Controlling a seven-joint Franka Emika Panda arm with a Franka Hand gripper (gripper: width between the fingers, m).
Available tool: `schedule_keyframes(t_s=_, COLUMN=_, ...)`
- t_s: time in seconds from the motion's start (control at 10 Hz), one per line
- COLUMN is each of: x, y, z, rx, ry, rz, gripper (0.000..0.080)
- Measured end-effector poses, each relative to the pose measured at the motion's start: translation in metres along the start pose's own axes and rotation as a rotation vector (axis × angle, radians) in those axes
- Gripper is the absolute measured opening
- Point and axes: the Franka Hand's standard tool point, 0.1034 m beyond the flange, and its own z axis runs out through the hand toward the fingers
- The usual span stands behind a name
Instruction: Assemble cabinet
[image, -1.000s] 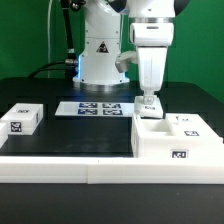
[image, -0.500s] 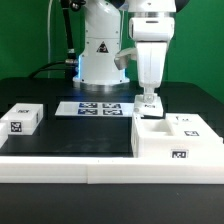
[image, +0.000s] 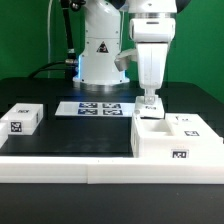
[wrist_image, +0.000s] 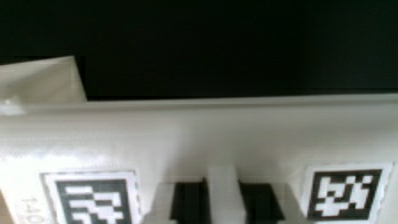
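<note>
Item: large white plastic box-shaped cabinet (image: 165, 146), standing at the front right corner of the black surface (image: 80, 135) as the exterior view shows it, its front face against the long white rail (image: 60, 170) that runs along the front edge. The white two-finger gripper (image: 148, 101) hangs upright over the cabinet's rear left corner, tips at a separate white piece behind the rim. The fingers are nearly closed, clamping that piece. Open room: the middle of the surface is bare black, between the cabinet and a small white rectangular block (image: 22, 119) near the front left corner, the two well apart. The thin flat white marker board (image: 92, 108) lies toward the rear edge, just before the white robot base (image: 98, 62). Labels: one square black-and-white tag on the cabinet's front face, more on its top, three on the block, several on the marker board, and a triangular warning sign (image: 101, 47) on the base. No lettering is legible. The wrist view alone shows the held white piece close up: a white panel edge against black, two tags, and the gripper (wrist_image: 221, 205) between them, with faint print beside one tag too blurred to read. Only the exterior view shows the block, board and rail.
</note>
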Motion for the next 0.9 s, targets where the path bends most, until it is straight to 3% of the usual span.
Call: schedule_keyframes(t_s=0.9, x=0.0009, y=0.0017, z=0.0039, rx=0.003, ry=0.003, rz=-0.008, gripper=0.0070)
